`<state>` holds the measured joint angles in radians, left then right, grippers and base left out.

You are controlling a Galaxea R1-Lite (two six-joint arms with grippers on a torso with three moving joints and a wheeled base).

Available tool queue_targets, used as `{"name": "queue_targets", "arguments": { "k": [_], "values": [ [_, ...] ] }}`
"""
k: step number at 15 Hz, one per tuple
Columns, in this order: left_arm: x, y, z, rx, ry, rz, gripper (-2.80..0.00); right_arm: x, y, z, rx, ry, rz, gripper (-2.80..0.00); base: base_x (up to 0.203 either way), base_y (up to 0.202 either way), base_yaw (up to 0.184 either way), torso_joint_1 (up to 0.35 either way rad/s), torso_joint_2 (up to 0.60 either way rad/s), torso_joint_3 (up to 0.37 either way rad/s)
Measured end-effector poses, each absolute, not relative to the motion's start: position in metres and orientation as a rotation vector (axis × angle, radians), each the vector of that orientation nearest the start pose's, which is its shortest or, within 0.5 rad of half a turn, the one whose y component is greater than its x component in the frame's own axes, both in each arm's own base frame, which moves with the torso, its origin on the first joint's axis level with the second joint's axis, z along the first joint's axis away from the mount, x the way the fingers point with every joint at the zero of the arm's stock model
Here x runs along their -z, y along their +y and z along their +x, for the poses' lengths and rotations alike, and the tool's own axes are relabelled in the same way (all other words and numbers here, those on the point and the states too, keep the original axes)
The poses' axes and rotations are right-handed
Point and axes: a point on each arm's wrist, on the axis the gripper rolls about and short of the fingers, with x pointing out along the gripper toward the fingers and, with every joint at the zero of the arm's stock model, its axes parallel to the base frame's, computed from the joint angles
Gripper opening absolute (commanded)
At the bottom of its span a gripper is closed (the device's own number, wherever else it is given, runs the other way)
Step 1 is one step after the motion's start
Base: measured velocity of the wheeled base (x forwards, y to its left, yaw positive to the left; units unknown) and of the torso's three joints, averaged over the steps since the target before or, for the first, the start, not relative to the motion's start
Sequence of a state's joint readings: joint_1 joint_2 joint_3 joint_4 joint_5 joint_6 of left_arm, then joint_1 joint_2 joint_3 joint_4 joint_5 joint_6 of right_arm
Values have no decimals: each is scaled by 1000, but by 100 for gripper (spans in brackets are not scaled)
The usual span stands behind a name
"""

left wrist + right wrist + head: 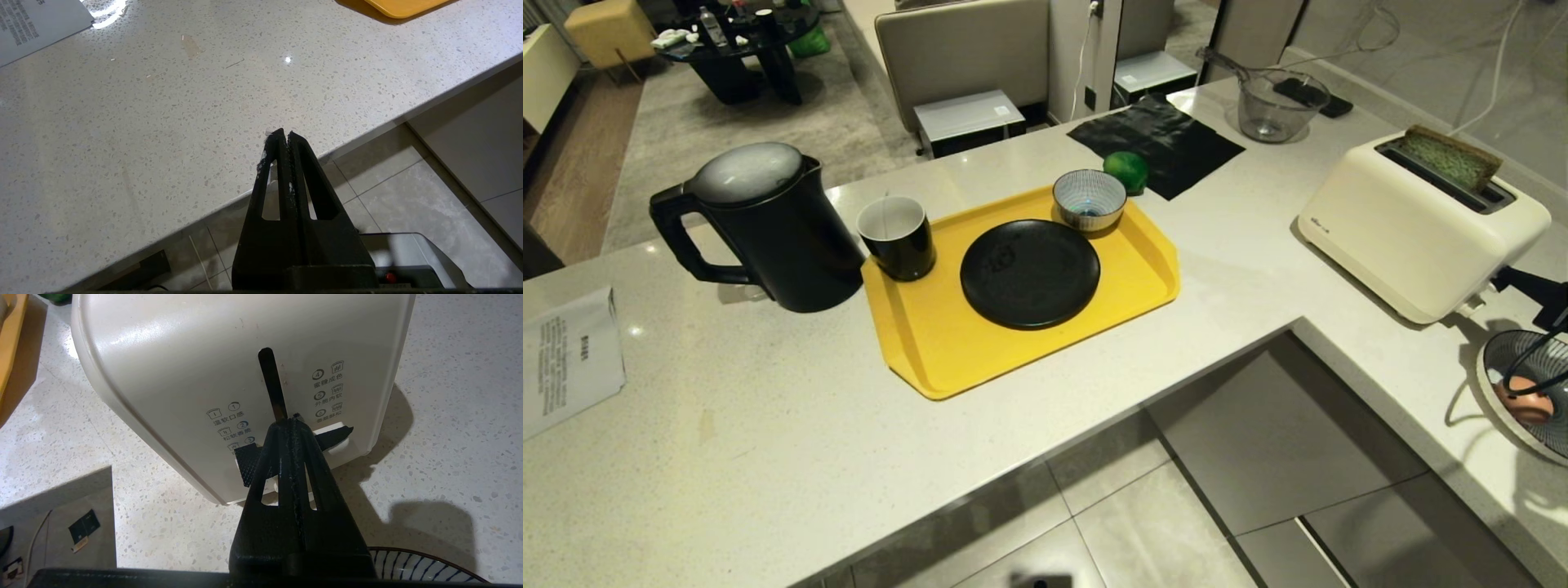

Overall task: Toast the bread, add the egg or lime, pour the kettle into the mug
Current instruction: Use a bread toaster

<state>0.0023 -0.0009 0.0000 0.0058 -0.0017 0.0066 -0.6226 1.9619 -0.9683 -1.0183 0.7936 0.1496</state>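
Green-faced, brown-crusted bread (1454,159) stands in the toaster (1413,237), upper right; right pincer (292,422) pressed together at its lever (294,447); left pincer (284,136) likewise together.

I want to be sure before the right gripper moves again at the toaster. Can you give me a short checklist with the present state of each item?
1. Bread sits in the toaster slot: ok, though it still sticks out on top.
2. Right gripper shut, at the lever: ok.
3. Lever at the bottom of its slot: ok.
4. Lever latched: cannot tell.
5. Left gripper shut, parked off the counter edge: ok.
6. Plate on the tray bare for the toast: ok.
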Motion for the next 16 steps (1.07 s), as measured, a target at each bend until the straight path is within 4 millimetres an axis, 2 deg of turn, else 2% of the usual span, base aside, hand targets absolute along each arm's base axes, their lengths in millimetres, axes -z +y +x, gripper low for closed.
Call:
{"name": "queue_targets", "arguments": {
  "k": [9, 16],
  "values": [
    [-75, 0, -23, -1, 5, 6, -280, -186, -203, 304, -166, -31, 113, -280, 0, 0, 0, 0, 0, 0],
    [-75, 0, -23, -1, 5, 7, -280, -249, -198, 269, -131, -166, 21, -280, 0, 0, 0, 0, 0, 0]
  ]
}}
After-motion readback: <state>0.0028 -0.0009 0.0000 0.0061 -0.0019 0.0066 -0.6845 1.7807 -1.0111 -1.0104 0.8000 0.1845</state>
